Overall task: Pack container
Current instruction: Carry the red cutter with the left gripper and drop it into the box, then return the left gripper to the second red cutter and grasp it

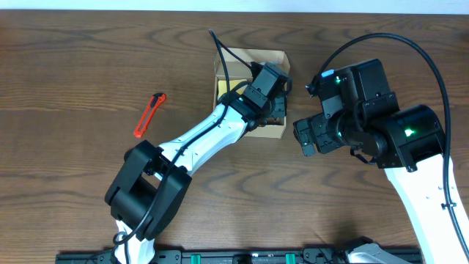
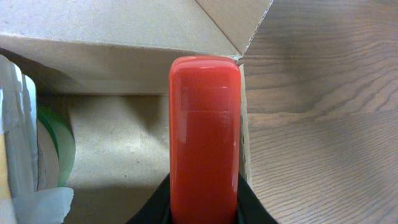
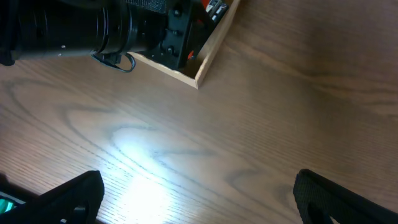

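the left gripper (image 2: pixel 205 208) is opening around a glossy red plastic piece with rounded end (image 2: pixel 204 124); only the bases of its black fingers (image 2: pixel 155 208) are seen at both sides of the piece. the red piece is smooth and shiny, with a faint step across its upper part. what kind of item it is cannot be told.

it is inside the small brown cardboard box (image 2: pixel 112 68), close along the right-hand wall. whether it already touches the floor of the box cannot be told. the cardboard is matt and fibrous, with a torn-looking edge at the corner where the flap is folded back. at the left of the box a green-edged roll (image 2: pixel 59 146) and some clear crinkled plastic wrapping (image 2: pixel 18 124) are already placed.

the step in hand is judged to be the placing of the red piece. next, it should probably be let go fully, and the wall should not be pushed.

the right gripper (image 3: pixel 199 180) is spread wide and holds nothing, above the dark wooden table with visible grain (image 3: pixel 280 112), just beside the box. an orange-red utility knife (image 1: pixel 149 115) lies well apart on the table, probably still to be packed.
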Action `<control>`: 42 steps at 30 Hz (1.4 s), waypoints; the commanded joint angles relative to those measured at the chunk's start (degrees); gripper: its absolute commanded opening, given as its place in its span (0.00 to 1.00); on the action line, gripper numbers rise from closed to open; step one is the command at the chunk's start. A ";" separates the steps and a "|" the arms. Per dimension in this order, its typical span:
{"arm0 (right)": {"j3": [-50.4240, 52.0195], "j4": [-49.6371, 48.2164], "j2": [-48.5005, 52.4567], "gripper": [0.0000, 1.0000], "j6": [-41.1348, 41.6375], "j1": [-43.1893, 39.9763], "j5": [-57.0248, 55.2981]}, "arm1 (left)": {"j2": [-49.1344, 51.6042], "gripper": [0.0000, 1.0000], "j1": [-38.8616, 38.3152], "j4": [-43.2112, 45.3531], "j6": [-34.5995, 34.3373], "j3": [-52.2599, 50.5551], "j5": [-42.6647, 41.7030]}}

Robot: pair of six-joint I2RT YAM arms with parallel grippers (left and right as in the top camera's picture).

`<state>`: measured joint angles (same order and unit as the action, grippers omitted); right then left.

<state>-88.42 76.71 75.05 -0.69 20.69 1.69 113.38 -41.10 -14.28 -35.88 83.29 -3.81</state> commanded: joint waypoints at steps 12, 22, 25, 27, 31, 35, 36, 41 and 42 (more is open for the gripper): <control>0.07 0.07 -0.04 0.99 -0.22 -0.09 -0.20 | -7.08 0.41 0.24 1.51 4.46 0.26 0.96; 0.07 0.07 -0.04 0.99 -0.24 -0.09 -0.20 | -26.80 0.38 6.16 -14.53 19.91 0.24 13.22; 0.07 0.07 -0.04 0.99 -0.24 -0.09 -0.20 | -30.47 0.37 12.04 -21.86 22.64 0.24 13.86; 0.07 0.07 -0.04 0.99 -0.24 -0.09 -0.17 | -31.78 0.38 17.09 -26.45 25.16 0.22 13.86; 0.07 0.07 -0.04 0.99 -0.24 -0.09 -0.17 | -31.58 0.38 24.96 -32.35 33.77 -0.35 11.41; 0.07 0.07 -0.04 0.99 -0.24 -0.09 -0.17 | -30.42 0.46 30.14 -32.00 43.60 -4.22 6.78; 0.07 0.07 -0.04 0.99 -0.24 -0.09 -0.20 | -30.05 0.49 31.17 -31.58 46.10 -5.51 5.81; 0.07 0.07 -0.04 0.99 -0.22 -0.09 -0.20 | -26.67 0.74 35.93 -28.41 51.76 -11.37 3.52; 0.07 0.07 -0.04 0.99 -0.24 -0.09 -0.20 | -25.77 0.74 36.63 -27.96 52.96 -11.93 2.14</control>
<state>-88.38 76.71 75.05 -0.69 20.69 1.67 85.10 -6.52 -42.98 9.91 73.38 2.31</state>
